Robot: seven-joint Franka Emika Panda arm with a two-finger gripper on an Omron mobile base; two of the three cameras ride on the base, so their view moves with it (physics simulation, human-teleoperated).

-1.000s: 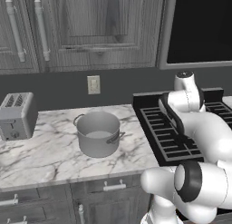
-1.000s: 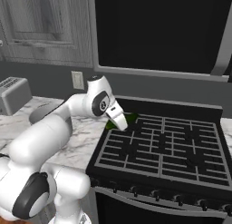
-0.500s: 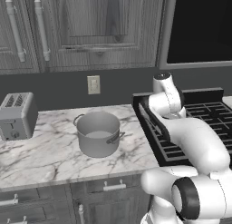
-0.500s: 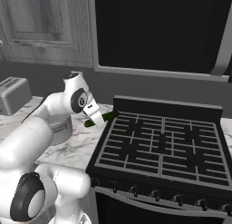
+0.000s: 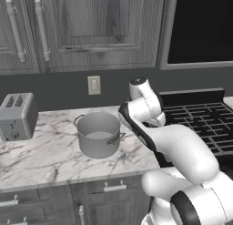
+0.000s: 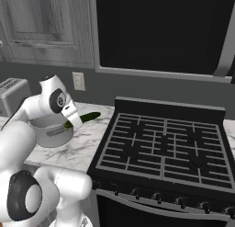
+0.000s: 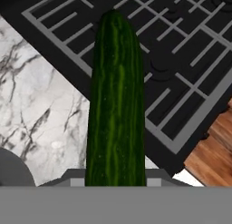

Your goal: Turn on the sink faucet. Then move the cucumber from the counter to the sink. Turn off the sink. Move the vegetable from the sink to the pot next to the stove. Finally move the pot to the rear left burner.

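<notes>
The white marble counter [image 5: 50, 160] with grey veins carries a grey metal pot [image 5: 98, 135] with two side handles near its middle and a silver toaster [image 5: 17, 116] at its left end.

Even, diffuse light is seen throughout, with no single source shown. The marble counter [image 5: 41, 158] is rendered bright; the cabinets [image 5: 91, 28] and wall are kept dim. Only a faint shadow is cast beside the pot [image 5: 98, 135]. Soft, low-resolution blur is noted in both base views. Lighter green stripes are shown along the cucumber [image 7: 117, 105].
</notes>
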